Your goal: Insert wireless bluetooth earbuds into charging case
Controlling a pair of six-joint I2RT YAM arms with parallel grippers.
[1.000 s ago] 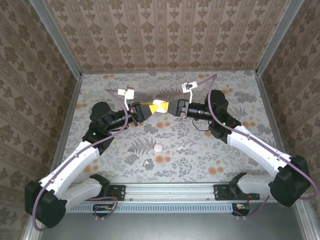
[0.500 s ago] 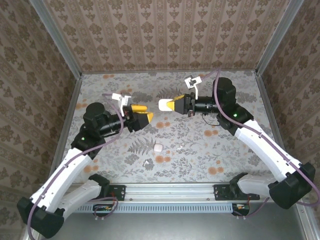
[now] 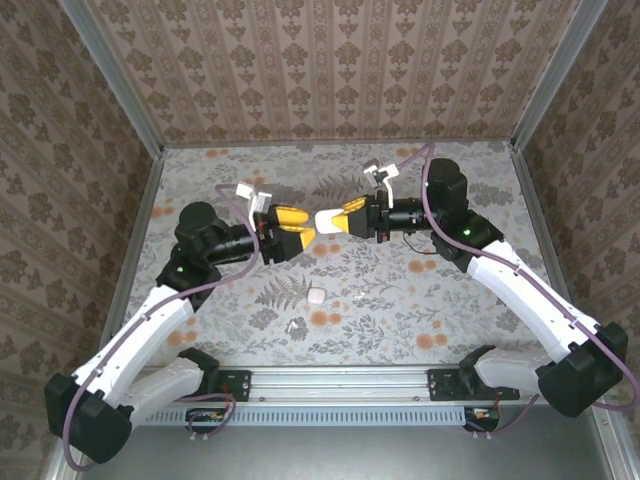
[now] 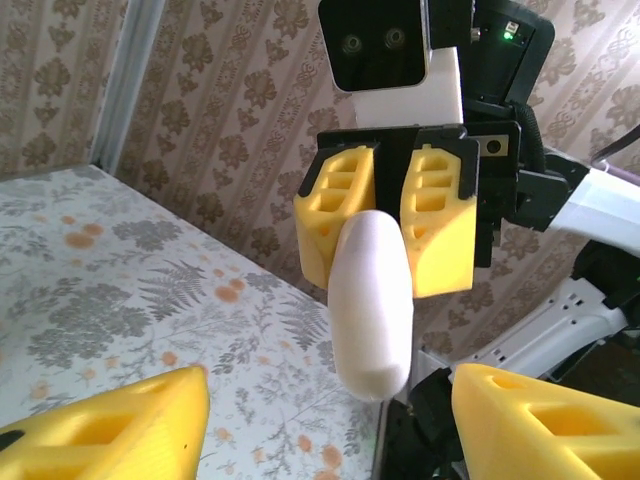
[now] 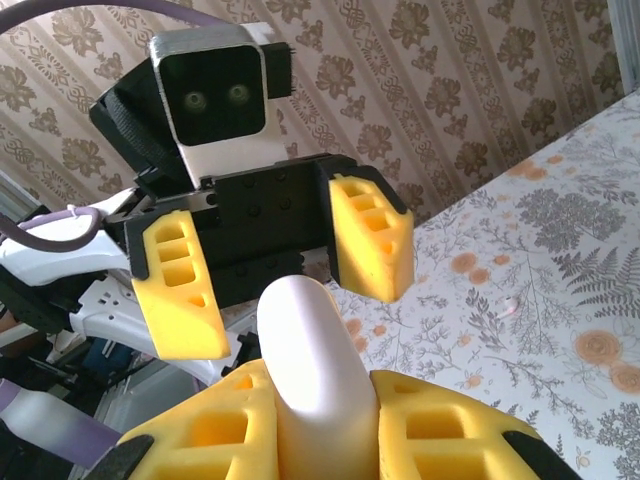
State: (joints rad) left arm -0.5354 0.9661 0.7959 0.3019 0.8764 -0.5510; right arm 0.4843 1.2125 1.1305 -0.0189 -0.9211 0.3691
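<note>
White and glossy, the charging case (image 4: 370,300) hung in the air above the worktop (image 3: 400,300). It was clamped by one end between the yellow foam pads (image 4: 440,230) of the right jaws, which were closed narrowly on it. Its free, rounded end pointed straight at the left jaws, whose pads (image 5: 370,235) stood wide apart on either side of that end without touching it. No lid seam could be made out on the case, so I could not tell whether the lid was fully shut. Below the case, toward the arm bases, a small pale piece (image 3: 317,296) and a second one (image 3: 296,326) lay on the worktop, too small to identify. The case looked light and stiff, but its smooth curved shell would probably slip or twist out of a pinch at the very tip. A safer hold would likely be across its broad faces, a little back from the free end, squeezed gently so the soft pads seat without popping it loose
</note>
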